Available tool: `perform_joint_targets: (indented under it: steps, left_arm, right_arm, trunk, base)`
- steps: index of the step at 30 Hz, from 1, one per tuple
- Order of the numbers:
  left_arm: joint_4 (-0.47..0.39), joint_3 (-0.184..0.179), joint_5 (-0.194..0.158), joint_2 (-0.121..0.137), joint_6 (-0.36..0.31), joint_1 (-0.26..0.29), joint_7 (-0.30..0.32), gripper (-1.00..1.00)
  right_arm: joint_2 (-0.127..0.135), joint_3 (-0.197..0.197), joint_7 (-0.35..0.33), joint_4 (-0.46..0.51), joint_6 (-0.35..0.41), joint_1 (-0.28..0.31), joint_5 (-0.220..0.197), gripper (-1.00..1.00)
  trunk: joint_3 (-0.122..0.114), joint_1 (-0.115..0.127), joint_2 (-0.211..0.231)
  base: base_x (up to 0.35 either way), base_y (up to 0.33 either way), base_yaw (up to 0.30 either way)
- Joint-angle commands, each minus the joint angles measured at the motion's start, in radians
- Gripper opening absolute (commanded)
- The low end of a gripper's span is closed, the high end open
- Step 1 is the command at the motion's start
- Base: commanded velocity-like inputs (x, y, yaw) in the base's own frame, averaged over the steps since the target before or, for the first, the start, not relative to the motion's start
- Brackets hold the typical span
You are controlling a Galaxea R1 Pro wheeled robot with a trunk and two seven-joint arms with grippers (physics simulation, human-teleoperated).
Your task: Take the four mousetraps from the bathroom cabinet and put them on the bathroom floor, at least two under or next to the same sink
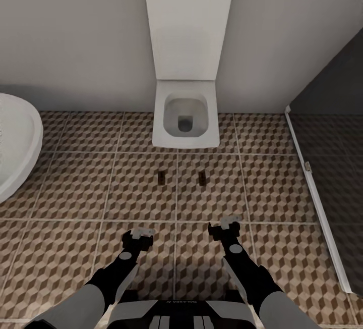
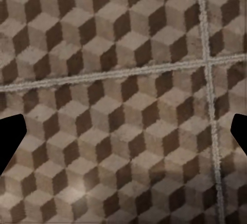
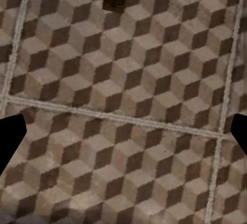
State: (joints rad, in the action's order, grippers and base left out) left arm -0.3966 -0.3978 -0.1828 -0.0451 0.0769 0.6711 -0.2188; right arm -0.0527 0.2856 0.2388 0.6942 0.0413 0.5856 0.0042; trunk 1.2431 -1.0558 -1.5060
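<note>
Two mousetraps (image 1: 162, 178) (image 1: 202, 178) lie flat on the bathroom floor (image 1: 75, 187), ahead of the left gripper (image 1: 137, 235) and right gripper (image 1: 225, 226), both spread wide and empty, short of the empty toilet (image 1: 185, 114).

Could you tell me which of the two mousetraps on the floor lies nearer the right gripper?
The right-hand mousetrap, in front of the toilet; it lies ahead of the right gripper, while the other mousetrap lies ahead of the left gripper.
</note>
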Motion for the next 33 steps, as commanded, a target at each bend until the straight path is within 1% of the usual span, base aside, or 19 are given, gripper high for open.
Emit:
perform_joint_targets:
  steps: [1, 12, 17, 21, 22, 25, 29, 30, 33]
  left_arm:
    - [0.003, -0.009, -0.01, 0.0, 0.005, 0.001, -0.007, 1.0]
    - [0.027, -0.01, -0.01, -0.001, 0.007, 0.001, -0.006, 1.0]
    - [0.051, -0.011, -0.01, -0.002, 0.008, 0.001, -0.004, 1.0]
    - [0.089, -0.011, -0.01, -0.009, 0.011, 0.001, -0.002, 1.0]
    - [0.107, -0.011, -0.01, -0.013, 0.014, 0.001, -0.002, 1.0]
    - [0.131, -0.012, -0.01, -0.018, 0.03, 0.001, -0.001, 1.0]
    - [0.173, -0.012, -0.01, -0.022, 0.073, 0.001, -0.002, 1.0]
    - [0.197, -0.012, -0.01, -0.023, 0.099, 0.001, -0.003, 1.0]
    - [0.234, -0.012, -0.01, -0.025, 0.137, 0.001, -0.003, 1.0]
  right_arm:
    - [0.001, 0.004, 0.008, 0.001, 0.004, 0.0, 0.0, 1.0]
    - [0.001, 0.005, 0.007, -0.004, 0.004, -0.001, 0.0, 1.0]
    - [0.001, 0.006, 0.007, -0.046, -0.007, -0.002, 0.0, 1.0]
    - [-0.001, 0.006, 0.007, -0.107, -0.06, -0.002, 0.0, 1.0]
    - [-0.002, 0.006, 0.008, -0.143, -0.098, -0.003, 0.0, 1.0]
    - [-0.004, 0.006, 0.009, -0.195, -0.155, -0.003, 0.0, 1.0]
    - [-0.006, 0.006, 0.009, -0.252, -0.211, -0.003, 0.0, 1.0]
    - [-0.006, 0.006, 0.009, -0.274, -0.23, -0.003, 0.0, 1.0]
    - [-0.006, 0.006, 0.009, -0.307, -0.252, -0.003, 0.0, 1.0]
  trunk:
    - [-0.005, 0.004, 0.007]
    - [-0.057, 0.046, 0.084]
    - [-0.08, 0.065, 0.119]
    - [-0.099, 0.081, 0.147]
    - [-0.104, 0.084, 0.154]
    - [-0.118, 0.096, 0.175]
    - [-0.137, 0.111, 0.203]
    - [-0.142, 0.115, 0.21]
    - [-0.156, 0.127, 0.231]
  base:
    - [0.0, 0.0, 0.0]
    - [0.0, 0.0, 0.0]
    - [0.0, 0.0, 0.0]
    - [0.0, 0.0, 0.0]
    - [0.0, 0.0, 0.0]
    - [0.0, 0.0, 0.0]
    - [0.0, 0.0, 0.0]
    - [0.0, 0.0, 0.0]
    - [0.0, 0.0, 0.0]
